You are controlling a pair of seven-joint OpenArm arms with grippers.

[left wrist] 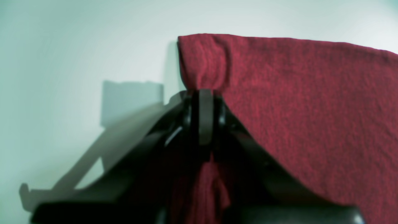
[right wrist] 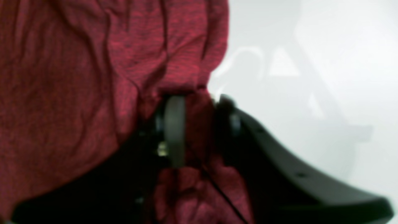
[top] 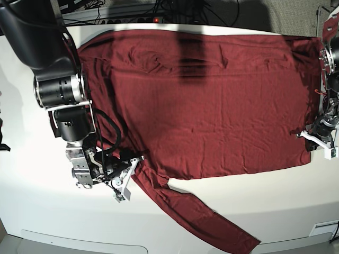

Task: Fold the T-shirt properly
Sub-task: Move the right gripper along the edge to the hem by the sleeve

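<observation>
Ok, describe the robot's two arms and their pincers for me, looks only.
Both arms are black. The right arm has thick round segments, a silver ribbed band and a looping black cable. Its right pincer has white fingertips; the left pincer does too. Up close, black fingers carry grey pads.

Lab: white table (top: 32, 211), tangled cables (top: 175, 10)

Base overhead; wrist cams close, sharing T-shirt (top: 212, 100).
</observation>
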